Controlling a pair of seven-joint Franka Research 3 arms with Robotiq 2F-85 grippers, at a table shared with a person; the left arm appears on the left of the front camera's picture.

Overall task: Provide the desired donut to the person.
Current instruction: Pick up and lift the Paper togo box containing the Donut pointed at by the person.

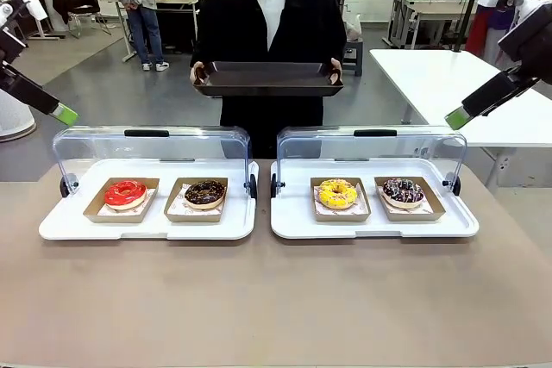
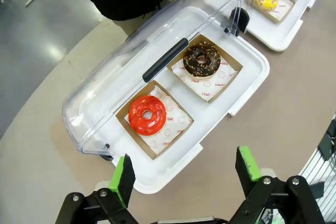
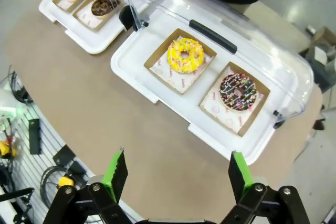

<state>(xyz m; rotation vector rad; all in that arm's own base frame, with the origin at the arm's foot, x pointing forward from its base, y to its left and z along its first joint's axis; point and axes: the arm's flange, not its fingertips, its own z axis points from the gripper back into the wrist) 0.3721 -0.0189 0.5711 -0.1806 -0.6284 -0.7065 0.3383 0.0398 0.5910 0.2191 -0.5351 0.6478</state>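
Four donuts lie in cardboard trays on the table: a red one (image 1: 126,193) (image 2: 147,115), a chocolate one (image 1: 205,193) (image 2: 201,60), a yellow one (image 1: 337,193) (image 3: 185,54) and a dark sprinkled one (image 1: 403,190) (image 3: 237,91). Nothing marks which donut is desired. The person (image 1: 267,23) stands at the far side and holds a dark tray (image 1: 267,79) in both hands. High over the left table end hangs my left gripper (image 1: 62,114) (image 2: 185,171), open and holding nothing. My right gripper (image 1: 457,118) (image 3: 177,172) is also open, high over the right end.
The donuts sit in pairs on two white serving trays (image 1: 147,226) (image 1: 371,228), each with its clear lid (image 1: 147,148) (image 1: 371,146) swung up at the back. The brown table (image 1: 276,299) stretches bare toward me. A white table (image 1: 466,84) stands at the back right.
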